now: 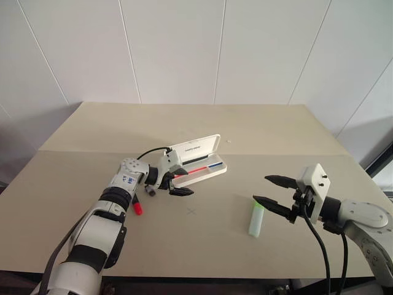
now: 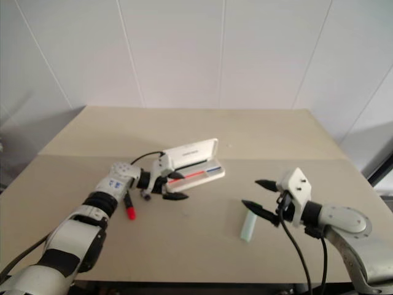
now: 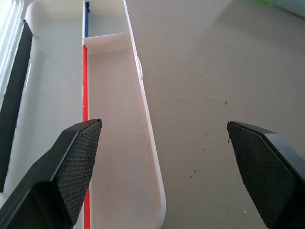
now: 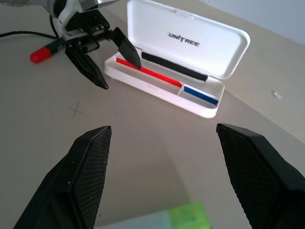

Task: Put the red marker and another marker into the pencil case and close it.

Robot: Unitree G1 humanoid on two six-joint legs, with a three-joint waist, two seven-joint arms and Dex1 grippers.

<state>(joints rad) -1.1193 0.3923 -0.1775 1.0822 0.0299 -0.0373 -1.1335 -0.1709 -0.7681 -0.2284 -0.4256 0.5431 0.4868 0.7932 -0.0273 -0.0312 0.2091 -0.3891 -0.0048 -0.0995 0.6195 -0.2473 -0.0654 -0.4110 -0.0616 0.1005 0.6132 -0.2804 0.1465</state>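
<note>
Nearest me, toward the right part of the surface's near edge, my right hand [image 1: 270, 190] hung released, fingers spread, just over the green-capped marker [image 1: 256, 220] lying on the surface [image 1: 202, 246]; neither marker was packed, so I judged the pickups were still ahead. Toward the left, the red marker [image 1: 136, 207] lay beside my left forearm. My left hand [image 1: 178, 182], also released and empty, hovered at the near rim of the pencil case [image 1: 202, 161], open mid-surface. Bare room lay all round; the far edge was well off.
</note>
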